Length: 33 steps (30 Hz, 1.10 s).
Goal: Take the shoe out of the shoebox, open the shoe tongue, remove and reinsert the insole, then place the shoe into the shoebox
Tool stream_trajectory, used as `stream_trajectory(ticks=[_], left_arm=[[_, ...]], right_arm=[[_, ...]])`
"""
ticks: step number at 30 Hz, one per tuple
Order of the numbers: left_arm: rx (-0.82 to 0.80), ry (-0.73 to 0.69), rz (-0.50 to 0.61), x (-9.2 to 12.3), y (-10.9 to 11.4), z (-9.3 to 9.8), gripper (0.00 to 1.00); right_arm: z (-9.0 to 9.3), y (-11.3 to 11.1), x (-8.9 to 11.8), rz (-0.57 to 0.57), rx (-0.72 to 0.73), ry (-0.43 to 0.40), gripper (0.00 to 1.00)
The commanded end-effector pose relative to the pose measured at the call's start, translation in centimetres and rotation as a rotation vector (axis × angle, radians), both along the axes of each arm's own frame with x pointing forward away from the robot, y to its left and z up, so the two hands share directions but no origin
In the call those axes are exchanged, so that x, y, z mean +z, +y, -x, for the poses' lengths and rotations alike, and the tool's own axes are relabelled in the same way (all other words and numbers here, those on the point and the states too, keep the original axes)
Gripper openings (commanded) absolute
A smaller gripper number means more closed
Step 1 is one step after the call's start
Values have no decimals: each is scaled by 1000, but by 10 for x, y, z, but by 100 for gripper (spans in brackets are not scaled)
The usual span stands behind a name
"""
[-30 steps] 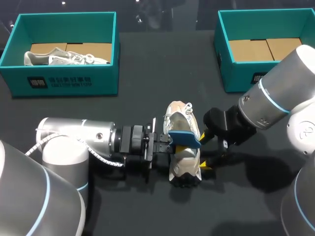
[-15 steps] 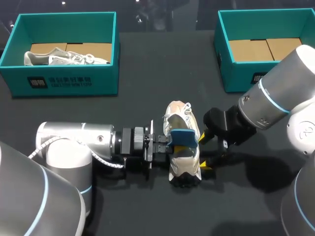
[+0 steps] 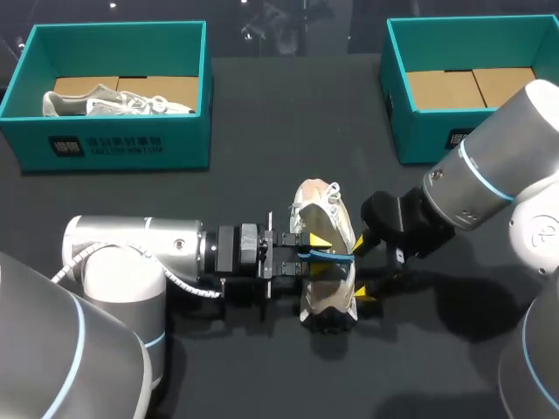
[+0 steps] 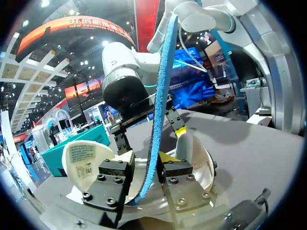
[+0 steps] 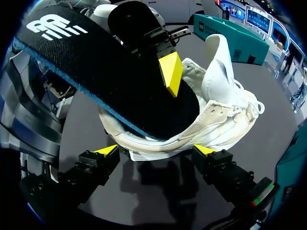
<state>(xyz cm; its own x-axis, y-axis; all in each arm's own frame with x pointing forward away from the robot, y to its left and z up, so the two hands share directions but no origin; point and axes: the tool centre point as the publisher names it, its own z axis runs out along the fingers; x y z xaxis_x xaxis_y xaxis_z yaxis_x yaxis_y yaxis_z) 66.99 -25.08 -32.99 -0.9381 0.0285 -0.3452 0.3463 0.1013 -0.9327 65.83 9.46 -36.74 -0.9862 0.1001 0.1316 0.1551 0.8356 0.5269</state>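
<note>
1. Head view: the shoe (image 3: 327,297) lies on the dark table (image 3: 262,113), out in the middle and well clear of both boxes. The left gripper (image 3: 313,253) comes in from the side and has its fingers loosened around the insole (image 3: 332,255), which shows as just a thin blue edge over the shoe's opening. The right gripper (image 3: 362,275) sits at the shoe's other side with its fingers spread wide. The left shoebox (image 3: 113,144) has a second shoe (image 3: 113,103) in it, and the right shoebox (image 3: 419,131) shows only cardboard.
2. Left wrist view: the left gripper (image 4: 146,170) has its fingers parted on either side of the insole (image 4: 160,86). It stands up edge-on between the fingers, with its lower end down in the shoe (image 4: 199,158).
3. Right wrist view: the right gripper (image 5: 157,150) is released, tips wide apart, and I can't tell if either tip touches the shoe (image 5: 216,120). The insole (image 5: 105,72) has one end tucked in the shoe while the other tilts up and out. The left arm's yellow fingertip (image 5: 171,72) stands just off its black top.
</note>
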Motion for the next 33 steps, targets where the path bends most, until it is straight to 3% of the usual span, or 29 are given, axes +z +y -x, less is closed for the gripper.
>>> stream_trajectory(ticks=[1, 8, 17, 20, 21, 22, 33], left_arm=[[5, -3, -1, 10, 3, 6, 33], [-19, -19, 5, 23, 0, 15, 38], [-72, -36, -3, 32, -10, 27, 37], [-83, -47, -8, 32, -12, 29, 25], [-81, -53, -10, 31, -13, 29, 9], [-79, -56, -11, 30, -14, 28, 0], [-23, -83, -53, 5, -12, 10, 0]], right_arm=[[1, 1, -1, 2, -1, -2, 100], [1, 1, -1, 2, -1, -2, 100], [1, 1, -1, 2, -1, -2, 100], [1, 1, -1, 2, -1, -2, 100], [1, 1, -1, 2, -1, -2, 100], [1, 1, -1, 2, -1, -2, 100], [1, 1, -1, 2, -1, -2, 100]])
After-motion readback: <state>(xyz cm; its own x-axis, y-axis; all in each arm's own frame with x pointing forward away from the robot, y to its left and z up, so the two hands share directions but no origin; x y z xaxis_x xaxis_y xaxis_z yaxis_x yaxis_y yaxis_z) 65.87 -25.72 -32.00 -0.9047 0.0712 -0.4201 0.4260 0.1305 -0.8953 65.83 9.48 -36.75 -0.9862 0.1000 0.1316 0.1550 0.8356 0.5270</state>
